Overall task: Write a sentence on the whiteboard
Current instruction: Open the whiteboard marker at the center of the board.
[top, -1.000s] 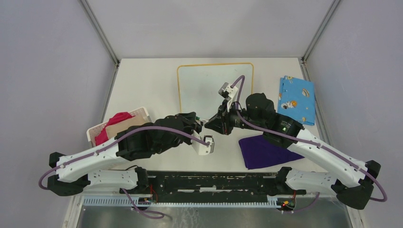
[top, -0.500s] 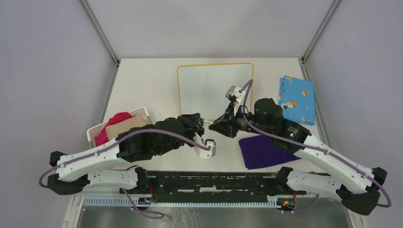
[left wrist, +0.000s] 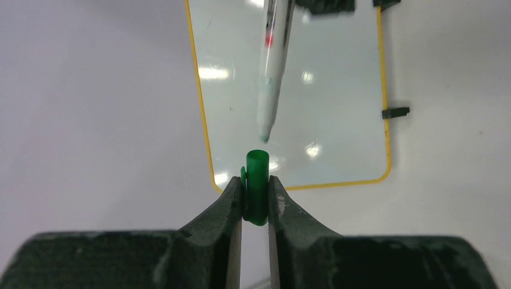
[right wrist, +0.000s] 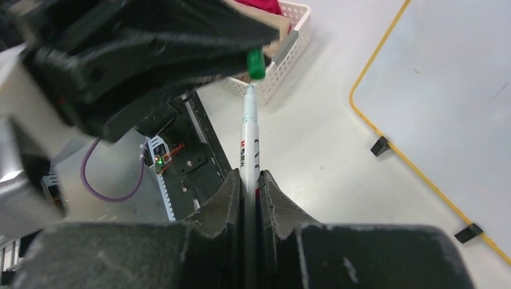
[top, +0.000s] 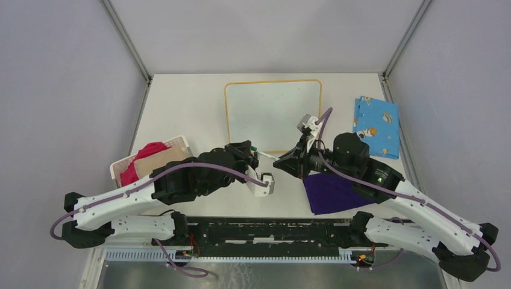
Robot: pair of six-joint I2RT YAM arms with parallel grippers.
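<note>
We see the left gripper [left wrist: 255, 191] clamped on a green marker cap [left wrist: 257, 164], its two fingers pressed against the cap's sides and the cap's open mouth pointing away from the wrist. The right gripper [right wrist: 249, 183] is closed tight on the barrel of a white marker [right wrist: 247, 135], which lies lengthwise between the fingers with its bare tip aimed at the cap. In the left wrist view the tip and the cap's mouth are close but apart and roughly in line. The whiteboard [top: 271, 111] lies flat at the far middle of the table [top: 187, 102], just beyond both grippers, which meet off its near edge. To its right, apart from it, lies a blue patterned cloth [top: 375, 126], and a purple cloth [top: 334, 194] sits nearer, partly under the right arm. At the left stands a white basket [top: 181, 142] holding what looks like a red cloth, though the left arm hides part of it.
</note>
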